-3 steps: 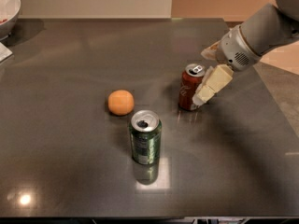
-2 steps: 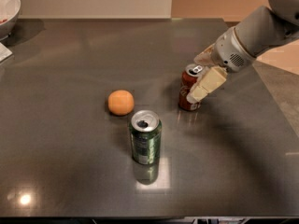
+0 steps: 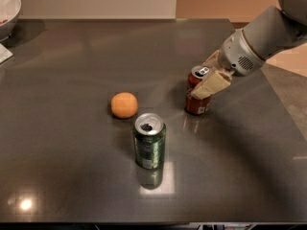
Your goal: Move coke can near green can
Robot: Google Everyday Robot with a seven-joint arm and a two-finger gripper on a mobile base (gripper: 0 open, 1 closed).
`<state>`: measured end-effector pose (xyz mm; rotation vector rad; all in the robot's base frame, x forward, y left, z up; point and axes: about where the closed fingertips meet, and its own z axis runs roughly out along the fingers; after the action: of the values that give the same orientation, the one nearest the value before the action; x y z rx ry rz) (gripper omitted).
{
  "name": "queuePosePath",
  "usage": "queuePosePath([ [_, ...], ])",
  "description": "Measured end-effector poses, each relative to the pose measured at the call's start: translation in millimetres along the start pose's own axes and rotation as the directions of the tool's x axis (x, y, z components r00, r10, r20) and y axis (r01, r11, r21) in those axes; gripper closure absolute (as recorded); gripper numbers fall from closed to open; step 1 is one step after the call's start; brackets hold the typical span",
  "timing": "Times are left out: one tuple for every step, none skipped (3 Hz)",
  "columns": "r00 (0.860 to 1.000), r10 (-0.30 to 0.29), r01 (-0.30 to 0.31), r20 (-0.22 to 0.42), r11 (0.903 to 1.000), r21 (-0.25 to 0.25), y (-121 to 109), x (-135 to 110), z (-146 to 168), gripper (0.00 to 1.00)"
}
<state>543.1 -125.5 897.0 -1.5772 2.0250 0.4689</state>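
The coke can is dark red with a silver top and stands upright on the dark table, right of centre. My gripper comes in from the right and is closing around the can's upper half. One cream finger crosses the can's front and the other sits behind its top. The green can stands upright nearer the front, down and to the left of the coke can, with a clear gap between them.
An orange lies just up-left of the green can. A white bowl sits at the far left corner, with a pale object below it. The table's right edge runs close under my arm.
My gripper has slid a little left, further over the coke can. The can, the green can and the orange have stayed in place.
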Motion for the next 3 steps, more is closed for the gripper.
queuePosePath([
  [0.999,-0.025,0.026,0.020,0.9992,-0.032,20,-6,-6,0.87],
  [0.995,-0.075,0.081,0.063,0.9930,-0.086,53,-18,-9,1.00],
  [0.985,-0.133,0.148,0.108,0.9791,-0.140,87,-29,-11,1.00],
])
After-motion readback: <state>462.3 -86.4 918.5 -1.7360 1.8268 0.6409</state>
